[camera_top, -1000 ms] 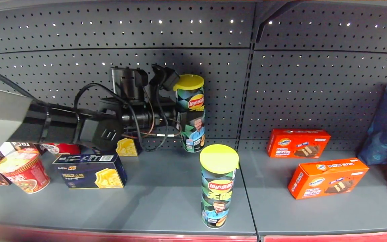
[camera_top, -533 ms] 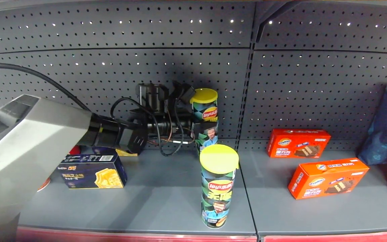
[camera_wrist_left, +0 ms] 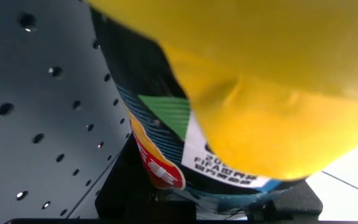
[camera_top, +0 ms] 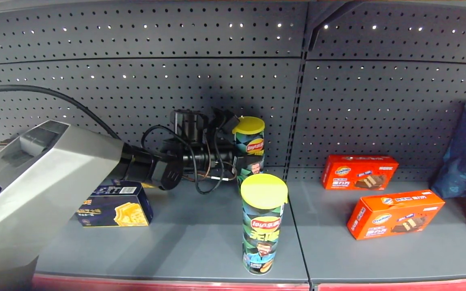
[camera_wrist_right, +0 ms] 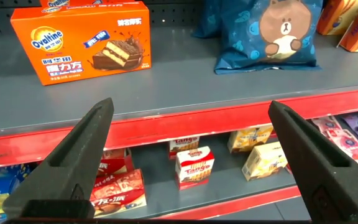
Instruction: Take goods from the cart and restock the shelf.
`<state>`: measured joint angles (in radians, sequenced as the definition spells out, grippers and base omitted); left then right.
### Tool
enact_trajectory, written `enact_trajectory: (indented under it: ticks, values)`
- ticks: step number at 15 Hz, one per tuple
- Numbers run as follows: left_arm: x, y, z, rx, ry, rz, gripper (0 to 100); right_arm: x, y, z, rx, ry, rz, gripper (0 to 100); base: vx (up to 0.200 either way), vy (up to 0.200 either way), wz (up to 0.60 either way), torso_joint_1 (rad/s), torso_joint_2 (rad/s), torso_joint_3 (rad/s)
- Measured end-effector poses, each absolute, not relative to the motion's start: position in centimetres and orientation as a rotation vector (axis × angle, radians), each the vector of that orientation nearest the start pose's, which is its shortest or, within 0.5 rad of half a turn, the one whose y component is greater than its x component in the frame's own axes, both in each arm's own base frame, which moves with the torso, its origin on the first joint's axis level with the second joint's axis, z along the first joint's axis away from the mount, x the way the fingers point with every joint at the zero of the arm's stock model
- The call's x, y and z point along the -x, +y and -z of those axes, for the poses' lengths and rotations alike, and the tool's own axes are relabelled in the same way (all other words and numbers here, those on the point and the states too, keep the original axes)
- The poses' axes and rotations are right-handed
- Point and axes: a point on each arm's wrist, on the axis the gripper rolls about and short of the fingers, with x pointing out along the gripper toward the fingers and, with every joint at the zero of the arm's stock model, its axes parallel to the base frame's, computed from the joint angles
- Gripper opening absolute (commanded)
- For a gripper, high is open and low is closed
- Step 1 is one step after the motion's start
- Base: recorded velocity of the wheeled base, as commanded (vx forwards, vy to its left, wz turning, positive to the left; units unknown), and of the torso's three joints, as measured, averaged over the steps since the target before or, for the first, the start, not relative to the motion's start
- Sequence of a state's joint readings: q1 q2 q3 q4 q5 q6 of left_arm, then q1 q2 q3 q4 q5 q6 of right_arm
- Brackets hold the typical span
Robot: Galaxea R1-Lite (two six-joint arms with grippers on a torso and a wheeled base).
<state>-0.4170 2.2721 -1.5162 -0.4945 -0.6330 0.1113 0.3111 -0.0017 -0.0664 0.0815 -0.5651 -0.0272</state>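
Head view: left gripper [camera_top: 241, 158] is clamped on the held chip can [camera_top: 250, 141], side grip at mid-body, can upright with its yellow lid [camera_top: 249, 125] up. It sits at the back of the shelf [camera_top: 200, 242], close against the pegboard back [camera_top: 136, 81] and directly behind the front chip can [camera_top: 263, 222]. Looks like a second-in-row placement: same product, same column, deeper slot. The side grip makes sense because it keeps the can vertical and leaves the base free to land flat.

The front can hides the held can's base, so I can't tell if it's touching the shelf or just above it.

Left wrist view: lid [camera_wrist_left: 260, 81] and can body [camera_wrist_left: 166, 137] are right at the lens, pegboard [camera_wrist_left: 30, 124] just beside. That agrees with a firm hold and little room behind.

Right wrist view: right gripper [camera_wrist_right: 191, 162] is spread wide and holding nothing, parked out in front of the shelf's red edge [camera_wrist_right: 185, 124], near an orange box [camera_wrist_right: 82, 40] and a blue bag [camera_wrist_right: 269, 31]. It's well apart from the cans.

Judgement: placing step, near its end. Next is to seat the base, then release and back out sideways. The risk is clipping the front can or the blue box [camera_top: 113, 205] on retreat.
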Motion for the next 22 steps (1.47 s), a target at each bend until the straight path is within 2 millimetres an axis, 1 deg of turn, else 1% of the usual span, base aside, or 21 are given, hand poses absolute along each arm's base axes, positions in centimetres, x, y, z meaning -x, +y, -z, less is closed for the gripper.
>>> enact_trajectory:
  ticks: [8, 15, 16, 22]
  values:
    - [-42.3, -20.4, -12.8, -0.077, 0.237, 1.06, 0, 2.7, -2.1, -8.5, 0.032, 0.014, 0.254, 100, 0.0, 0.0, 0.0, 0.0, 0.0, 0.0]
    - [-42.2, -21.0, -12.0, -0.079, 0.257, 1.055, 0, 2.7, -2.1, -8.5, 0.032, 0.015, 0.254, 100, 0.0, 0.0, 0.0, 0.0, 0.0, 0.0]
    - [-42.2, -21.1, -12.0, -0.081, 0.259, 1.051, 100, 2.7, -2.1, -8.6, 0.031, 0.014, 0.254, 100, 0.0, 0.0, 0.0, 0.0, 0.0, 0.0]
    - [-42.0, -21.5, -11.8, -0.087, 0.264, 1.038, 100, 2.7, -2.1, -8.5, 0.019, 0.013, 0.254, 100, 0.0, 0.0, 0.0, 0.0, 0.0, 0.0]
